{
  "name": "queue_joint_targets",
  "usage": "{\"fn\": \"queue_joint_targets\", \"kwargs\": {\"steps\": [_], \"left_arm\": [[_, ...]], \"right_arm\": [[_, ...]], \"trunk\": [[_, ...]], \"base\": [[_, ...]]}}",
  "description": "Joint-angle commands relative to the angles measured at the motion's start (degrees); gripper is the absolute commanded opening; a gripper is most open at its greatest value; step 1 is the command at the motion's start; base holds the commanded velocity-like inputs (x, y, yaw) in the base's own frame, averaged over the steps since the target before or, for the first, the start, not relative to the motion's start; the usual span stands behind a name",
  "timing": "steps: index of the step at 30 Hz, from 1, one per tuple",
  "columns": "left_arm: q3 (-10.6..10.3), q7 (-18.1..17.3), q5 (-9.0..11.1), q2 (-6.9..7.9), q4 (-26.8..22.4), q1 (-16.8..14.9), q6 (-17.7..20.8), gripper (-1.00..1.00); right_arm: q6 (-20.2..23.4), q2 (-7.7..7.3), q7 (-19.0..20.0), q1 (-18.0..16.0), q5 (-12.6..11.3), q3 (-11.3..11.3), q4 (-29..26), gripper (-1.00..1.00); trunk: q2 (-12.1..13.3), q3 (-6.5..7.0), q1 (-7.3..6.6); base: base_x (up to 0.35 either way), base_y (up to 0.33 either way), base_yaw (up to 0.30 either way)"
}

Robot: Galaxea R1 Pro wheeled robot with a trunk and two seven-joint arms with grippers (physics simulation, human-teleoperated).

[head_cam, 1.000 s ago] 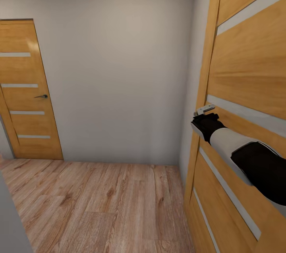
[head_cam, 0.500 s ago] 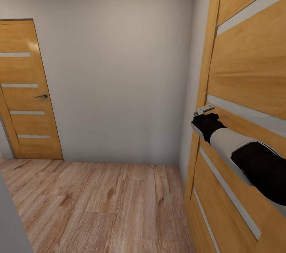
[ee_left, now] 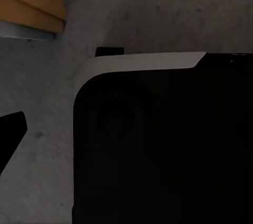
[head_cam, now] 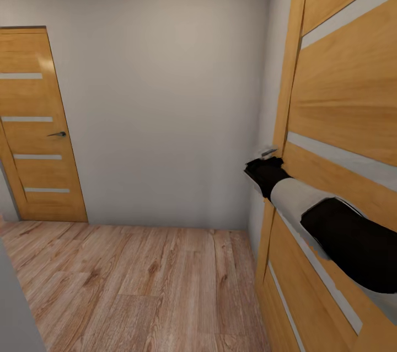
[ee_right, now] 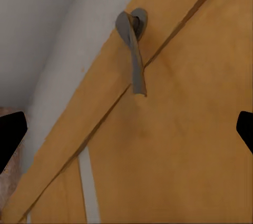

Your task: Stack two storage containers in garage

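**Head view: right jaws at the door handle, bins nowhere to be placed yet**

Head view puts me in a hallway with light plank flooring [head_cam: 138, 286] and a pale grey wall [head_cam: 165, 92]. My right arm [head_cam: 331, 219] reaches along the near door [head_cam: 342, 98] on the right. Where the two storage containers lie I cannot tell from these pictures, so I judge this a transit step: get through this door first.

What the coming move turns on is the grey lever handle [head_cam: 269, 152]. From the head it is hidden behind my right hand, very close, though I cannot tell whether anything touches. The right wrist view settles more. The lever lies ahead of the jaws and roughly centred between them. Its long axis runs from the round pivot down toward me along the door face. My two black fingertips [ee_right: 10, 139] stand wide apart at the edges of that picture, so the right jaws are released and hold nothing. I judge they must advance and close across the lever, not along it.

Left wrist view gives a dark rounded part of my own body [ee_left: 158, 150], a mottled grey surface [ee_left: 158, 13] and a yellow-brown wooden edge [ee_left: 29, 2]. With one fingertip [ee_left: 10, 137] in sight, I cannot tell the left jaws' state.

A second door [head_cam: 33, 120] stands far left, well apart from either arm.
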Motion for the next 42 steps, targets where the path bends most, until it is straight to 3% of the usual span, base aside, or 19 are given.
{"fn": "queue_joint_targets", "kwargs": {"steps": [1, 3, 6, 20, 22, 27, 29, 34, 40, 42], "left_arm": [[0.10, -0.06, 0.03, -0.01, 0.00, -0.01, -0.16, 1.00], [0.11, -0.05, 0.03, 0.02, 0.00, -0.01, -0.16, 1.00], [0.11, -0.05, 0.03, 0.02, 0.00, -0.01, -0.21, 1.00], [0.15, 0.10, 0.03, 0.14, 0.00, -0.01, -0.25, 1.00], [0.17, 0.11, 0.07, 0.15, 0.00, -0.01, -0.25, 1.00], [0.19, 0.12, 0.10, 0.16, 0.00, -0.01, -0.29, 1.00], [0.19, 0.14, 0.11, 0.16, 0.00, -0.01, -0.32, 1.00], [0.19, 0.20, 0.18, 0.16, 0.00, -0.01, -0.34, 1.00], [0.19, 0.21, 0.20, 0.16, 0.00, -0.01, -0.34, 1.00], [0.19, 0.21, 0.20, 0.16, 0.00, -0.01, -0.34, 1.00]], "right_arm": [[0.66, 1.12, -0.64, -0.04, -0.50, 0.50, -0.12, 1.00], [1.41, 3.10, -1.18, -0.06, -0.50, 0.50, -0.23, 1.00], [2.03, 4.81, -1.50, -0.07, -0.50, 0.50, -0.33, 1.00], [1.84, 4.81, -1.38, -0.03, -1.05, -0.11, -0.60, 1.00], [1.38, 4.81, -0.73, 0.22, -2.67, -0.45, -0.86, 1.00], [0.45, 4.81, 4.26, 2.58, -9.95, -0.71, -1.34, 1.00], [-0.47, 4.81, 6.74, 4.31, -11.81, -0.78, -1.43, 1.00], [-3.59, 4.81, 9.96, 8.63, -12.97, -0.80, -1.46, 1.00], [-5.07, 4.81, 16.71, 10.87, -13.13, -1.07, -1.41, 1.00], [-6.12, 4.81, 19.03, 13.35, -13.10, -1.14, -1.41, 1.00]], "trunk": [[-0.04, -0.06, 0.00], [-0.04, -0.06, 0.00], [-0.04, -0.06, 0.00], [-0.04, -0.06, 0.00], [-0.04, -0.06, 0.00], [-0.04, -0.06, 0.00], [-0.04, -0.06, 0.00], [-0.04, -0.06, 0.00], [-0.04, -0.06, 0.00], [-0.04, -0.06, 0.00]], "base": [[0.000, 0.000, 0.000], [0.000, 0.000, 0.000], [0.000, 0.000, 0.000], [0.000, 0.000, 0.000], [0.000, 0.000, 0.000], [0.000, 0.000, 0.000], [0.000, 0.000, 0.000], [0.000, 0.000, 0.000], [0.000, 0.000, 0.000], [0.000, 0.000, 0.000]]}}
